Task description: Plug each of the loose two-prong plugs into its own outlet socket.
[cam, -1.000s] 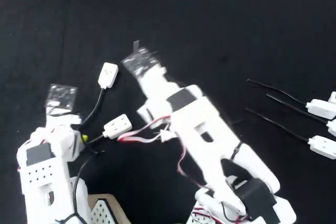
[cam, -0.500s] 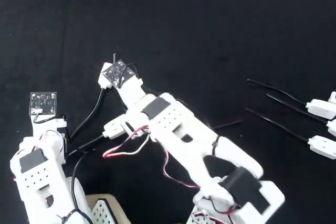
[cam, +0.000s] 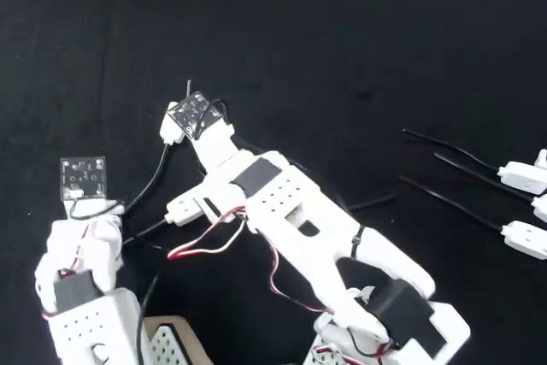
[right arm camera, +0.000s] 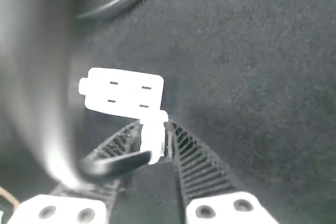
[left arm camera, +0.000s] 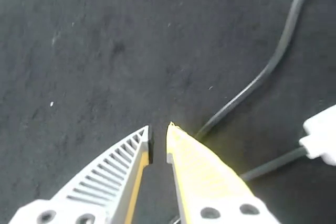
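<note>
Two white outlet sockets on black cords lie at the left of the black table: one farther back (cam: 173, 128), one nearer (cam: 190, 205). My right gripper (cam: 192, 115) sits over the nearer socket. In the right wrist view this gripper (right arm camera: 153, 124) is shut on a white plug with a black cord, and the slotted socket face (right arm camera: 123, 90) lies just beyond the fingertips. My left gripper (left arm camera: 157, 128) is shut on nothing, low over bare cloth beside a socket cord (left arm camera: 252, 87). Three more white outlet sockets with thin black cords lie at the right edge.
The right arm (cam: 299, 220) stretches diagonally across the table's middle, with red and white wires hanging from it. The left arm (cam: 81, 254) stands at the near left. A pale perforated block (cam: 167, 344) sits at the front edge between the arms.
The right arm swung left and lowered its gripper toward the nearer socket. The left arm's wrist shifted left, then came back slightly right.
</note>
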`<state>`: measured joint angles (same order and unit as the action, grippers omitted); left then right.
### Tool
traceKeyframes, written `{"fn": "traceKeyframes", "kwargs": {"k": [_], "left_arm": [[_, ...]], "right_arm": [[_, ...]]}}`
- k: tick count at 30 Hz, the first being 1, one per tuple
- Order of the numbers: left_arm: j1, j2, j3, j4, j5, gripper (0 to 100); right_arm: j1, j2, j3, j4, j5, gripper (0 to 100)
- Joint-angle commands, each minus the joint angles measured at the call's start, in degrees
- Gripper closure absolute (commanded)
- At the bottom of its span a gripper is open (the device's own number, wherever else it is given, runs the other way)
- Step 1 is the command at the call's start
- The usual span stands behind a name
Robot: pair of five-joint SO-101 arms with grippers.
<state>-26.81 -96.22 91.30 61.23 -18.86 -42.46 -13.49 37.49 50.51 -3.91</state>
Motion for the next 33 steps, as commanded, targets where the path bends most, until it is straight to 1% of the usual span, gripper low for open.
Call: {"fn": "traceKeyframes", "kwargs": {"k": [1,4,6,11,14,19,23,25,29,33], "left_arm": [[2.9,-7.8,0.6,3.5,0.4,93],[2.9,-5.5,0.5,1.8,0.4,93],[2.9,-6.4,0.8,2.1,0.4,93],[2.8,-8.4,2.6,1.6,0.4,93],[2.8,-8.3,2.8,1.6,0.4,93],[2.8,-8.3,2.9,1.6,0.3,93],[2.8,-8.3,3.0,1.6,0.3,93],[2.8,-8.3,3.0,1.6,0.3,93],[2.8,-8.3,3.1,1.6,0.3,93],[2.8,-8.3,3.1,1.6,0.3,93]], "right_arm": [[-0.5,-2.7,0.3,-3.2,-0.5,98.6],[-0.6,-1.1,-0.1,-3.8,-1.5,98.6],[-1.3,0.4,-1.2,-3.5,-3.1,98.6],[-4.7,3.6,-1.8,-3.6,-3.4,98.6],[-5.0,4.7,-2.5,-3.8,-5.0,98.6],[-4.7,6.0,-2.9,-5.1,-5.0,98.6],[-0.6,7.2,-3.7,-6.2,-5.0,98.6],[0.4,7.3,-4.2,-6.2,-5.0,98.6],[0.4,7.3,-4.2,-6.3,-5.2,98.6],[0.5,7.3,-2.1,-9.9,-5.3,98.6]]}}
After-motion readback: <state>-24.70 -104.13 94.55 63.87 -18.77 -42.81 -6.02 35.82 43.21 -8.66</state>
